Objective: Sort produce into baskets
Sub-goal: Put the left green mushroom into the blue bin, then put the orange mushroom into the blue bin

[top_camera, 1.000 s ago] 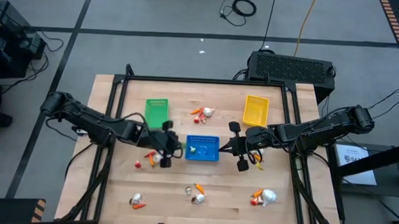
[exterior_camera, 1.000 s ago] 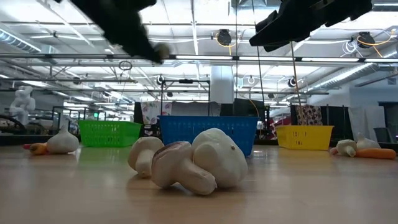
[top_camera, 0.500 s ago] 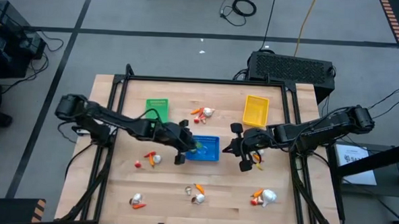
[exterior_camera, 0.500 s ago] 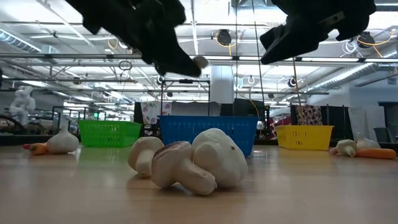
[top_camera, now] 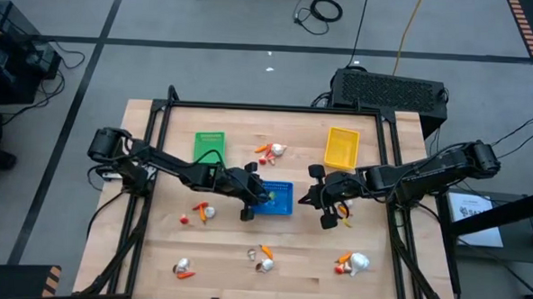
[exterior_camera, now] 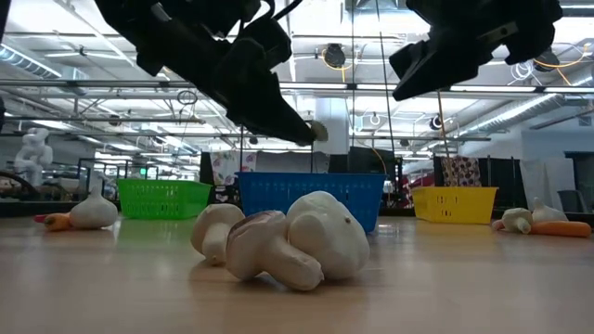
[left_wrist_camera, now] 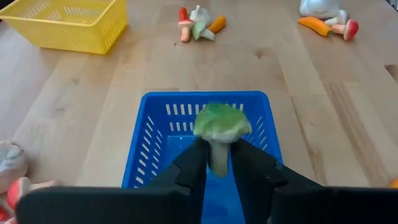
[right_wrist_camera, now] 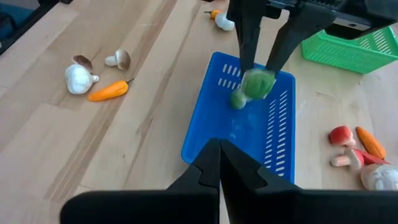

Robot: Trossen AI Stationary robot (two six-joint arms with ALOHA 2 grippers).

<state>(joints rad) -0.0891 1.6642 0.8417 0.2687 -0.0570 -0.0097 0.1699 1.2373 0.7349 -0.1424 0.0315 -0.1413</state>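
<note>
My left gripper [top_camera: 255, 196] is above the left end of the blue basket [top_camera: 280, 201], opening to let go of a small green broccoli-like piece [left_wrist_camera: 222, 123]. The piece also shows in the right wrist view [right_wrist_camera: 256, 83] and in the low view [exterior_camera: 318, 130]. Another green bit [right_wrist_camera: 237, 99] lies inside the blue basket. My right gripper [top_camera: 321, 199] hangs shut and empty just right of the blue basket, above the table. The green basket [top_camera: 209, 148] stands at the far left and the yellow basket [top_camera: 341, 147] at the far right. Small produce lies in clusters on the table. My left gripper is releasing the green piece's pale stem [left_wrist_camera: 219, 158] from between its two fingers, and the leafy head sticks out past the fingertips. The fingers come slanting down from the table's left. The piece is lifted clear, above the inside of the blue basket.
Produce clusters [top_camera: 201, 212] lie at the far middle [top_camera: 268, 150], left of the blue basket, near left [top_camera: 182, 269], near middle [top_camera: 262, 257] and near right [top_camera: 352, 261]. Orange bits [top_camera: 343, 212] lie under my right gripper. Mushrooms [exterior_camera: 278, 241] fill the low view's foreground.
My left gripper has moved toward the table's right edge, from beside the cluster left of the blue basket to above that basket's left end. It has carried the green piece along, clear of the table.
</note>
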